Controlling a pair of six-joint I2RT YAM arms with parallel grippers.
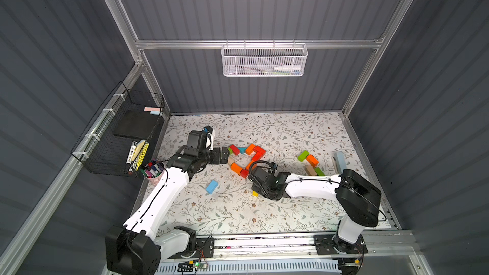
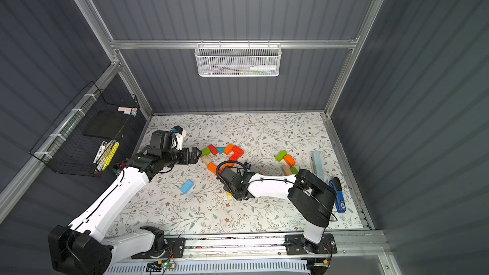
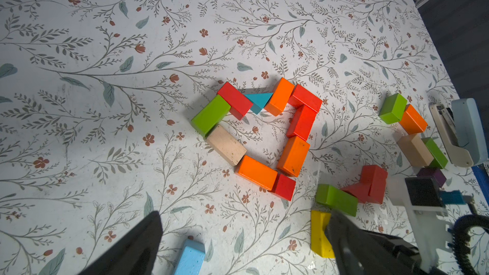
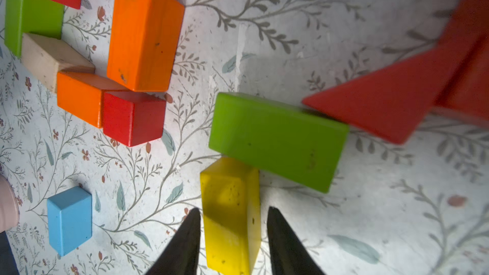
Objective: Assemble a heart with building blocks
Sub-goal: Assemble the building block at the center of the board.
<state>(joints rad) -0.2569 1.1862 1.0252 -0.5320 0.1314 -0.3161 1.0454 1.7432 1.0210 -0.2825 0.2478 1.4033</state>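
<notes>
right claw [image 4: 232, 210] low over the tabletop [image 1: 264, 207], jaws straddling the yellow block [image 4: 230, 215]. a sliver of floral print shows along one side, so i read it as released, not clamping. the other side is too tight to call. the yellow block lies flat, one end touching a loose green brick [image 4: 277, 141], which in turn touches a red wedge [image 4: 383, 107]. these are likely stock kept near the figure's lower tip, within easy reach.

left claw [image 1: 225, 155] spread wide and empty, hovering just beside the ring's green brick [image 3: 210, 115] — probably parked there to steady or nudge that flank.

the heart [image 3: 256, 171] sits mid-tabletop: a closed ring of bricks laid end to end.
- teal wedge [image 3: 259, 101] points inward as the top notch, between a red brick [image 3: 235, 100] and an orange brick [image 3: 280, 96]
- red cube [image 3: 284, 186] makes the bottom point
- tan brick [image 3: 226, 148] on the flank nearest the left claw
- lobes look angular rather than round

spares: a light blue block [image 4: 69, 219] lies apart toward the front, and a far cluster [image 3: 412, 119] of green, orange and tan sits well apart — over by the right arm.
</notes>
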